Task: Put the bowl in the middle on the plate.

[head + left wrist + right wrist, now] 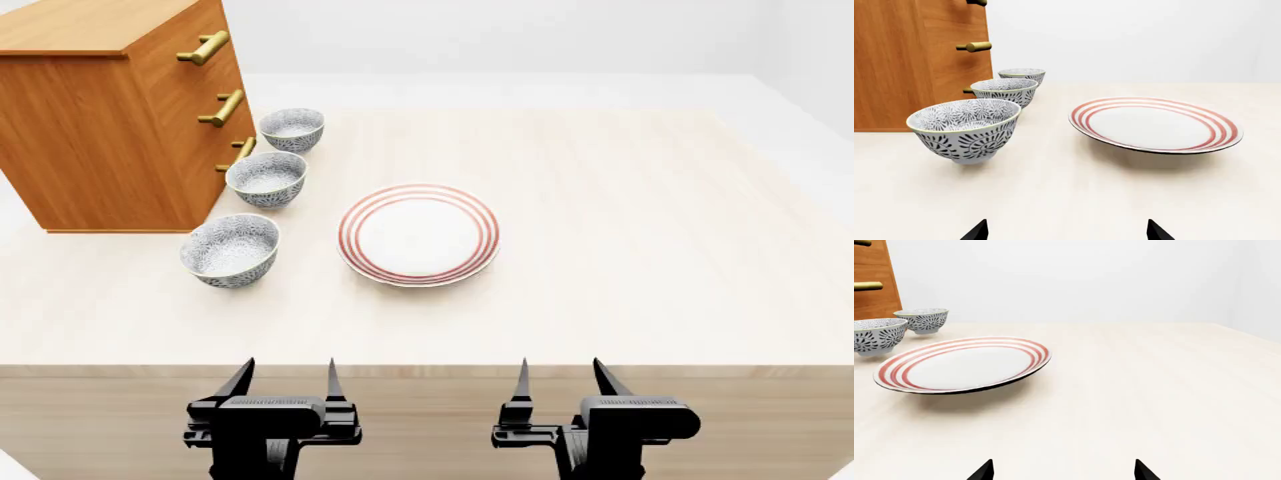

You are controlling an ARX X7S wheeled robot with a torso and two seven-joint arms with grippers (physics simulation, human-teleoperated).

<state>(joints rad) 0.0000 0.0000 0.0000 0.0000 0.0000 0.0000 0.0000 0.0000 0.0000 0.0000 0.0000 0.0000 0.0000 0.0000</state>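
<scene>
Nearest the robot, at the table's front edge, the black left gripper (pixel 283 375) and black right gripper (pixel 559 375) both hang empty with jaws spread. Beyond them stand three small speckled grey-blue ceramic bowls in a row beside one wide white plate with red rings (pixel 419 235). The middle bowl (pixel 267 178) sits just beside the single wooden drawer cabinet (pixel 114 120). Likely slips: taking the near look-alike bowl (pixel 231 250), or bumping the cabinet's brass handles.

pale wood table (pixel 641 250), orange wooden dresser (pixel 114 130), white wall (pixel 534 35)
</scene>
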